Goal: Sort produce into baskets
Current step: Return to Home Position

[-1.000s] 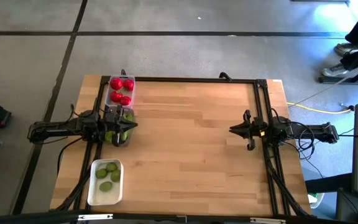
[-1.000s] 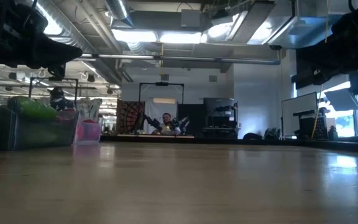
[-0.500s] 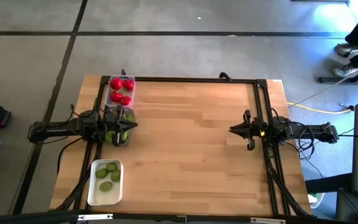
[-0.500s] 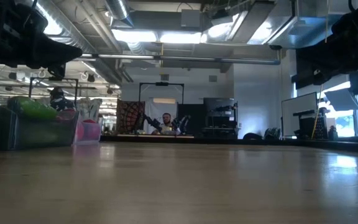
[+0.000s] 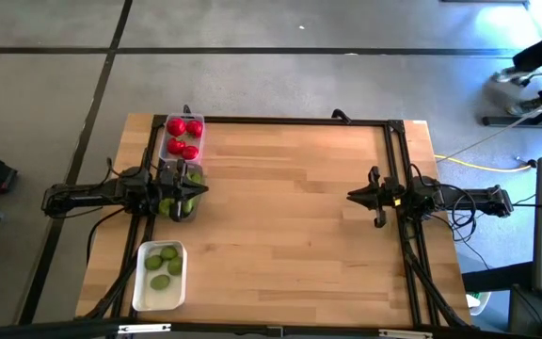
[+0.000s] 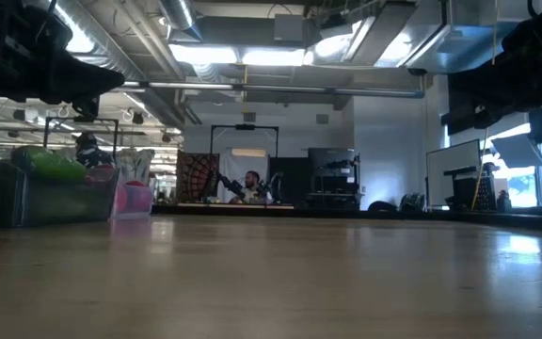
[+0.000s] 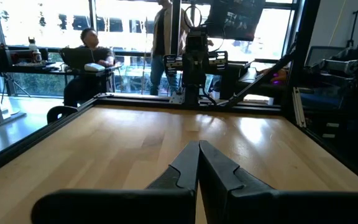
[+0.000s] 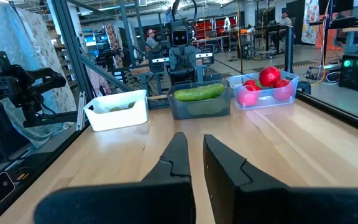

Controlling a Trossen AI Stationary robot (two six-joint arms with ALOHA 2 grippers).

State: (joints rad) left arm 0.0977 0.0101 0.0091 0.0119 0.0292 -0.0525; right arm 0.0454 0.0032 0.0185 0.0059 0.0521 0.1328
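Note:
Three bins stand in a row along the table's left edge. A clear bin [image 5: 183, 137] at the far end holds red tomatoes [image 8: 268, 76]. A clear middle bin [image 5: 179, 200] holds green cucumbers [image 8: 197, 93]. A white bin [image 5: 161, 274] near the front holds green limes [image 5: 162, 266]. My left gripper [image 5: 199, 188] is shut and empty, hanging just above the middle bin; its fingers meet in the left wrist view [image 7: 199, 148]. My right gripper [image 5: 351, 196] is at the table's right, clear of everything, with a narrow gap between its fingers [image 8: 194, 138].
A black frame rail [image 5: 280, 120] runs along the table's far edge and its sides. The wide wooden middle [image 5: 280, 217] lies between the two arms. People sit and stand in the room beyond the table [image 7: 89, 43].

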